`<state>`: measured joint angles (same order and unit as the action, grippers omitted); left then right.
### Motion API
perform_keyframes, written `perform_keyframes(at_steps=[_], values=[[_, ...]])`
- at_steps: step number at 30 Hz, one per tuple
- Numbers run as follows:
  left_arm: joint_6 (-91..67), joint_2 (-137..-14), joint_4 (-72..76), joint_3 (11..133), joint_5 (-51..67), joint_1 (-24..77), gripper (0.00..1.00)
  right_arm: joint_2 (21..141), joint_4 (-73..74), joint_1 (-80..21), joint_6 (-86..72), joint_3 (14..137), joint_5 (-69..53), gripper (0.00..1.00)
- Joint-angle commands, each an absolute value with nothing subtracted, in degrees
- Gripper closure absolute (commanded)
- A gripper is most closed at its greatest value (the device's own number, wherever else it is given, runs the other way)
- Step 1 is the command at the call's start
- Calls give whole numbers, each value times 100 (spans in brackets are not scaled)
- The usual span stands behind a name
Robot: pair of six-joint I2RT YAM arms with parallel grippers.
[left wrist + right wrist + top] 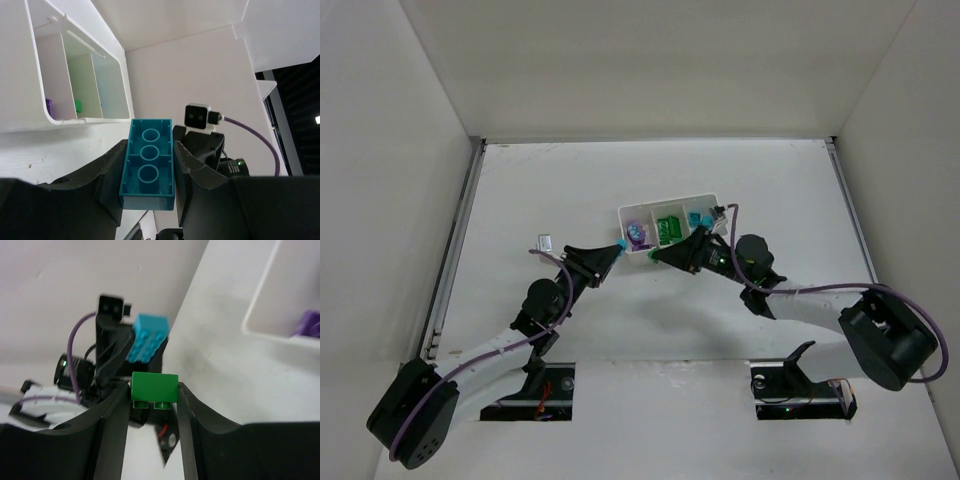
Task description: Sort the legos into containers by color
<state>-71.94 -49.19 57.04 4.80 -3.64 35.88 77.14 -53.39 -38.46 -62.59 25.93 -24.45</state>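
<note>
Two legos are seen outside the white tray [670, 202], both held well above the worktop [570, 180] by the tray's near side: a teal brick [148, 165] is clamped in the left pincer [617, 247], a green brick [154, 386] in the right pincer [656, 257]. Just beyond, purple pieces [638, 233] are lodged in the left compartment, green pieces [668, 229] in the middle, teal pieces [698, 219] on the right. Sorting is judged nearly done; the teal brick is left for the right compartment, the green for the middle.
</note>
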Motion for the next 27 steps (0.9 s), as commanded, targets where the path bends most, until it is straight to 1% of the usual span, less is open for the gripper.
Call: perform_keyframes(at_steps=[1,6,8,11,16,17,21,22,27], values=[[-7023,-4931,5968,650,-246,3564,71,7287,-4346,-3521,-5469,3031,-1831,58],[-6882,-4922,5968,571,-316,3608,71,7241,-2254,-3432,-4046,3918,83,56],[-6838,-4957,5968,598,-308,3625,71,7504,-1804,-3467,-3579,4270,700,56],[-6750,-5053,5968,650,-334,3652,71,7830,-1504,-3607,-3314,4596,1203,55],[-6618,-5168,5968,712,-378,3739,71,8323,-1433,-3652,-3226,4956,1389,48],[-6618,-5168,5968,712,-404,3757,71,8375,-1424,-3652,-3226,5001,1371,46],[-6522,-5142,5968,721,-439,3801,71,8394,-1424,-3678,-3234,5054,1354,28],[-6521,-5142,5959,721,-466,3801,71,8307,-1424,-3695,-3269,5002,1371,25],[-6346,-5308,5836,966,-466,3810,72,7403,-1757,-3801,-3392,4326,1459,24]])
